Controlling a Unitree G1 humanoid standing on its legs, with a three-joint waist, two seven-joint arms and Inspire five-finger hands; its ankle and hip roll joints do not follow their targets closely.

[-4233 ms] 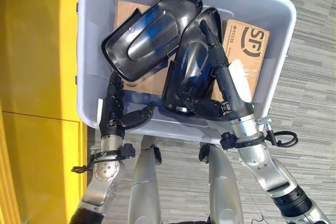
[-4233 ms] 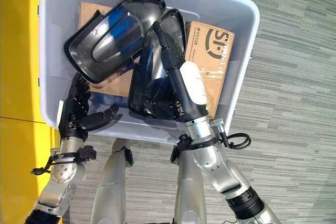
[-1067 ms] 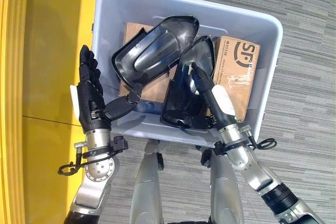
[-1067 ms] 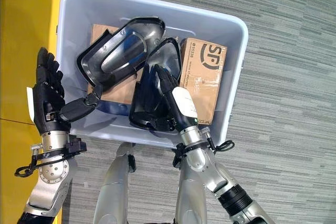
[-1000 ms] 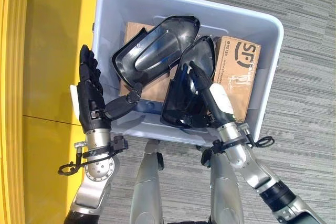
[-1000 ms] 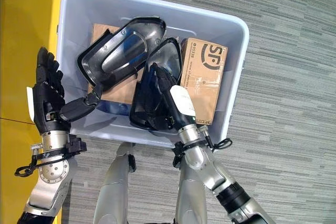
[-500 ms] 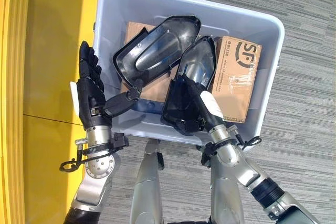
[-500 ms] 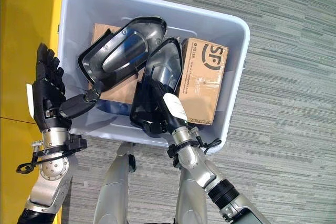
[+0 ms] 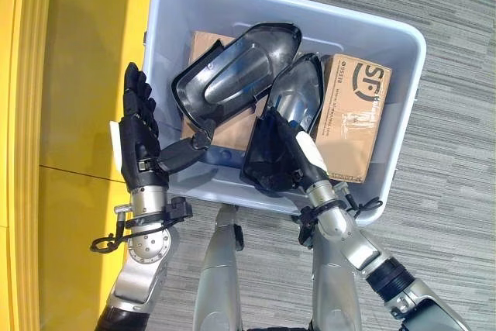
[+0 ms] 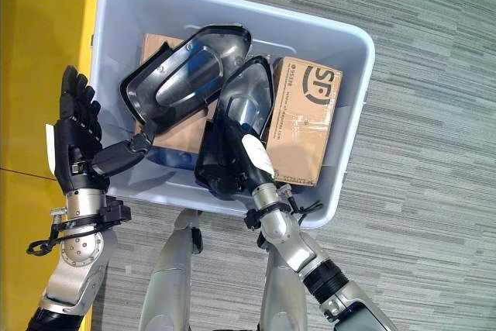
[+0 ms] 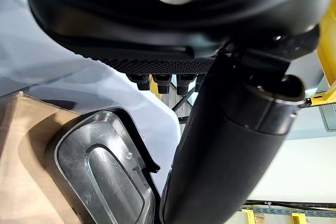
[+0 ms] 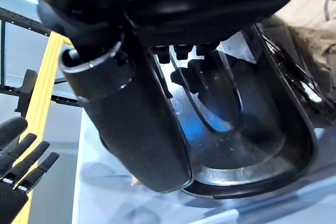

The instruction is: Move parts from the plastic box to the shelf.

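Grey striped carpet (image 9: pixel 457 114) under plastic box (image 9: pixel 364 25); yellow shelf (image 9: pixel 77 75) alongside.

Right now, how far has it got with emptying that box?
Nothing looks moved yet. Both black parts, one on the left and one on the right, lie in the plastic box on two cardboard boxes. The right hand is reaching into the right part; its grasp is hidden. The left hand is open at the box wall. Everything remains.

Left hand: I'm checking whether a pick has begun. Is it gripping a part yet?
No, the left hand is open outside the box, only its thumb reaching in toward the part.
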